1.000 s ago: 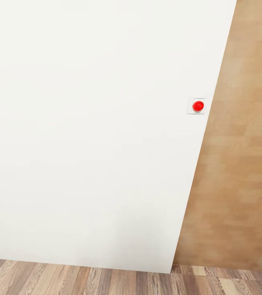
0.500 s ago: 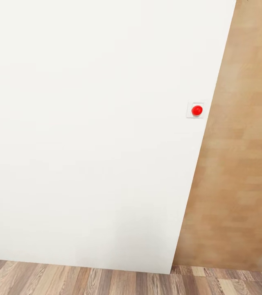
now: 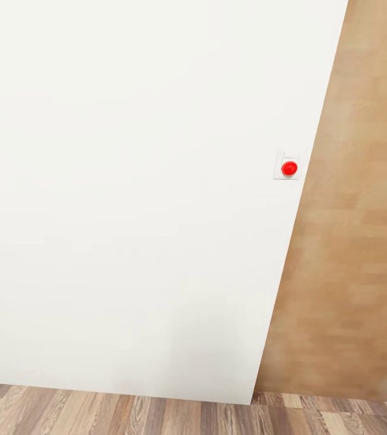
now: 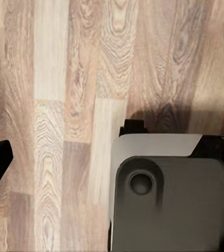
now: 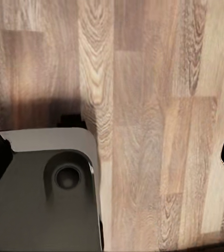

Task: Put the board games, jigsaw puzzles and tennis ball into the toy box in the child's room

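None of the toys can be seen. The robot faces a white wall [image 3: 133,199] with a red button [image 3: 289,168], likely driving to the child's room. Both wrist cameras look down at the wood floor [image 4: 64,105]. I cannot tell how the jaws stand.

Both wrist cameras face straight down; a grey base corner [image 4: 169,205] shows lower right, another [image 5: 43,194] lower left.

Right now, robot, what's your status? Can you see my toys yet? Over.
No toys in sight. White wall dead ahead, red button on it, wooden panel beside. Both wrist cameras look down at wood floor. Tool states: cannot tell.
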Available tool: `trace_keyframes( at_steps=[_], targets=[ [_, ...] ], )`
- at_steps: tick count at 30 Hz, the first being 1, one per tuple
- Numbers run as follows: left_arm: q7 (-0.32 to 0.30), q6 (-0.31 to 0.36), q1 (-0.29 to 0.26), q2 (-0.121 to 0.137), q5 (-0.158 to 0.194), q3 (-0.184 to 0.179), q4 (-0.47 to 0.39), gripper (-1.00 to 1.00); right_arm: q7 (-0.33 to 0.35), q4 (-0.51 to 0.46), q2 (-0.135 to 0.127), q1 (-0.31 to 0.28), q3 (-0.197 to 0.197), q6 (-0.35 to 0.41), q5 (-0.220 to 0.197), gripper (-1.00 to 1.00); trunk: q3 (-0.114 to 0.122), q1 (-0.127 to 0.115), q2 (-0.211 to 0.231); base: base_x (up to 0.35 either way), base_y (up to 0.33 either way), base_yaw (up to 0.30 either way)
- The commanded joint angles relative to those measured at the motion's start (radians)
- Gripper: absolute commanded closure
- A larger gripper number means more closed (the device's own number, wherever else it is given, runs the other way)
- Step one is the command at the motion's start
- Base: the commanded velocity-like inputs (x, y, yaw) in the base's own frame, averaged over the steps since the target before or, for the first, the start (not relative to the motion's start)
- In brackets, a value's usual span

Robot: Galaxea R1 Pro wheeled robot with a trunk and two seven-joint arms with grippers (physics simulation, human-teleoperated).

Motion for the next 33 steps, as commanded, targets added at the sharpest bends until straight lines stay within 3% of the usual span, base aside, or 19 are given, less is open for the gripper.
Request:
trace_keyframes(
  at_steps=[1, 7, 14, 22, 33],
  targets=[
    [0.004, 0.013, -0.022, 0.005, 0.001, 0.001, -0.004, -1.00, -0.008, -0.003, 0.000, -0.015, 0.000, 0.013, -0.001, -1.00, 0.002, -0.004, 0.006, 0.000, 0.000, 0.000],
    [0.010, 0.022, -0.096, 0.021, 0.001, 0.003, -0.004, -1.00, -0.011, -0.004, -0.005, -0.066, -0.001, 0.023, -0.002, -1.00, 0.020, -0.027, 0.048, 0.000, 0.000, 0.000],
    [0.010, 0.012, -0.104, 0.024, 0.003, 0.009, 0.002, -1.00, -0.009, -0.004, -0.004, -0.071, -0.003, 0.011, -0.004, -1.00, 0.042, -0.054, 0.097, 0.000, 0.000, 0.000],
    [0.010, -0.065, -0.105, 0.015, 0.002, 0.070, 0.024, -1.00, -0.014, -0.004, 0.011, -0.071, -0.002, 0.011, -0.005, -1.00, 0.067, -0.084, 0.153, 0.000, 0.000, 0.000],
    [0.009, -0.085, -0.105, 0.014, 0.001, 0.074, 0.080, -1.00, -0.014, 0.004, 0.030, -0.065, 0.000, 0.011, -0.007, -1.00, 0.102, -0.126, 0.230, 0.000, 0.000, 0.000]
  ],
)
